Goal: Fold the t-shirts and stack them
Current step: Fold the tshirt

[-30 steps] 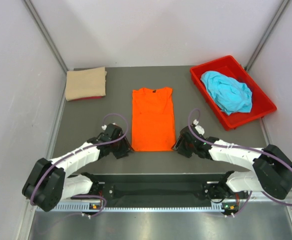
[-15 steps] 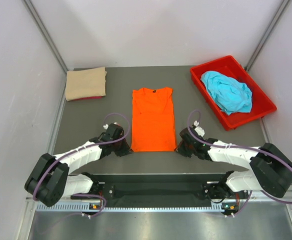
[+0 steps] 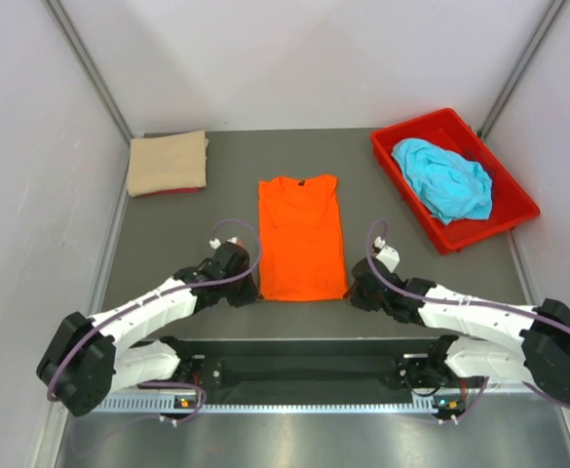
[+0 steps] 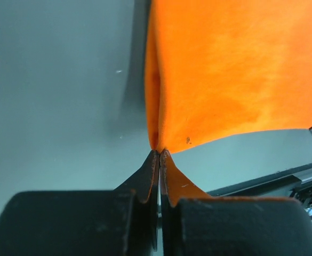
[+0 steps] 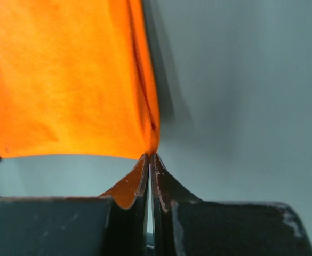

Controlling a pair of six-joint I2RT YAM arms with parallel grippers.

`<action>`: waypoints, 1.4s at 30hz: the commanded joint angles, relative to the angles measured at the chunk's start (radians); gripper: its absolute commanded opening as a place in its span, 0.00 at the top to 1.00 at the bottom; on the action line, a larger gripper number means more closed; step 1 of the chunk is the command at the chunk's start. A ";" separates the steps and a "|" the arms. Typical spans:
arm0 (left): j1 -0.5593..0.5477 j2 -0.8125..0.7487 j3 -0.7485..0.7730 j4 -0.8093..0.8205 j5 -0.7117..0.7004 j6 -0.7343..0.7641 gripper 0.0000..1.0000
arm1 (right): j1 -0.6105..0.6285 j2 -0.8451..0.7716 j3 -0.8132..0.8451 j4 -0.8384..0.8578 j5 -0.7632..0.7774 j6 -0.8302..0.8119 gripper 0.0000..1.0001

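Note:
The orange t-shirt (image 3: 300, 234) lies spread in the middle of the table, folded to a narrow strip, collar at the far end. My left gripper (image 3: 255, 294) is shut on its near left corner (image 4: 158, 145), and the cloth rises a little off the table there. My right gripper (image 3: 350, 292) is shut on the near right corner (image 5: 151, 145), likewise pinched at the tip. A folded tan t-shirt (image 3: 168, 163) rests at the far left. A turquoise t-shirt (image 3: 443, 178) lies crumpled in the red bin (image 3: 507, 216).
The red bin stands at the far right of the grey table (image 3: 177, 239). White walls close in the table on the left, right and far sides. A black rail (image 3: 304, 370) runs along the near edge between the arm bases.
Both grippers closed on the near corners of the orange t-shirt. The hem has shifted slightly, and both grippers have moved a little towards the near edge and to the right.

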State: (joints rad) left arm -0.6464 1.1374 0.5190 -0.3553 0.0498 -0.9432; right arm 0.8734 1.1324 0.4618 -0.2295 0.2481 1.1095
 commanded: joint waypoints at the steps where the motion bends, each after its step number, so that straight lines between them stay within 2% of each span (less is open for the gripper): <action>1: -0.010 -0.041 0.067 -0.100 -0.041 0.009 1.00 | 0.053 -0.054 0.067 -0.103 0.106 -0.027 1.00; 8: -0.013 -0.090 0.136 -0.157 -0.091 0.012 1.00 | 0.084 -0.102 0.101 -0.160 0.172 -0.052 1.00; 14: -0.013 -0.022 0.245 -0.186 -0.139 0.043 1.00 | 0.076 -0.105 0.198 -0.212 0.249 -0.128 1.00; 18: 0.004 0.038 0.341 -0.183 -0.168 0.081 1.00 | 0.012 -0.063 0.282 -0.200 0.235 -0.192 1.00; 23: 0.054 0.134 0.490 -0.194 -0.185 0.150 1.00 | -0.112 0.047 0.383 -0.149 0.168 -0.327 1.00; 28: 0.183 0.252 0.605 -0.137 -0.107 0.205 1.00 | -0.247 0.191 0.544 -0.122 0.068 -0.421 1.00; 32: 0.249 0.387 0.720 -0.096 -0.070 0.241 1.00 | -0.307 0.317 0.702 -0.094 -0.001 -0.500 1.00; 42: 0.317 0.725 1.098 -0.079 -0.024 0.308 1.00 | -0.433 0.648 1.044 -0.108 -0.089 -0.576 1.00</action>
State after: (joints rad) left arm -0.3485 1.8053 1.5276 -0.4812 -0.0021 -0.6765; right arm 0.4763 1.7287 1.3869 -0.3588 0.1936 0.5823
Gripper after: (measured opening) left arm 0.011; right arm 0.006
